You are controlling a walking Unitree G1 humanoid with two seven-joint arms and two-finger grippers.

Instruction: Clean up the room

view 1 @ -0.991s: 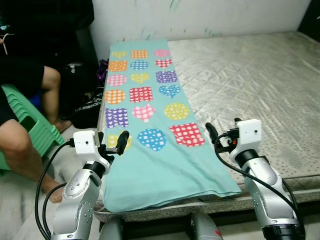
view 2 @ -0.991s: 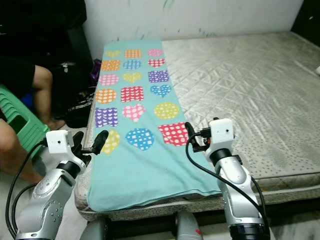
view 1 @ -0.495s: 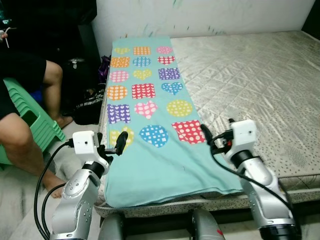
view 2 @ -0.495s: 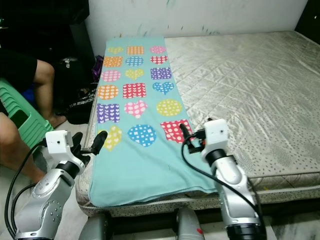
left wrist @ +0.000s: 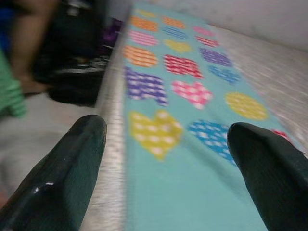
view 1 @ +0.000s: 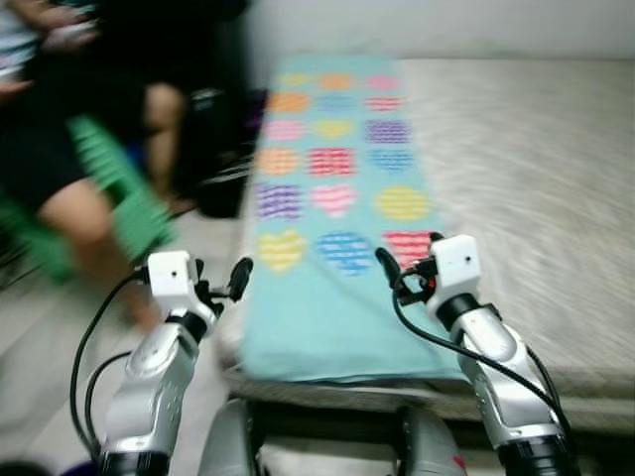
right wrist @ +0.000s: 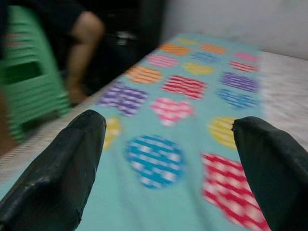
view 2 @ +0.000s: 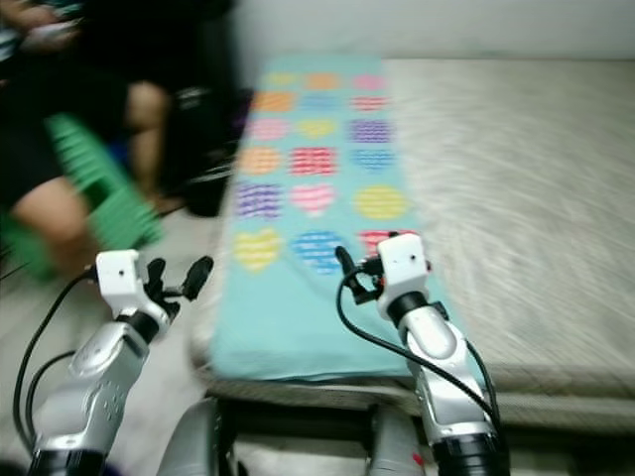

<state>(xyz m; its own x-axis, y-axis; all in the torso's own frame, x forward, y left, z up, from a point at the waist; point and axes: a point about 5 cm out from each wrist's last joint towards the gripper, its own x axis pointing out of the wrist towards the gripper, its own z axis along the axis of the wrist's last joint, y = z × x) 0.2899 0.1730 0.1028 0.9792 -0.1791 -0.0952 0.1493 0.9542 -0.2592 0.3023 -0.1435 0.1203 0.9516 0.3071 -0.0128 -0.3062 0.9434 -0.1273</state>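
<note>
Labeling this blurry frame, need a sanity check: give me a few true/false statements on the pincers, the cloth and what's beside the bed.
1. Both pincers are open and hold nothing. True: left pincer, right pincer.
2. The teal cloth is crumpled in a heap. False: it lies flat along the mattress.
3. The green stool stands on the floor at the robot's left of the bed. True.
4. The right pincer grips the cloth's edge. False: it hovers above the cloth, apart from it.
5. A person's leg shows by the stool. True.
</note>
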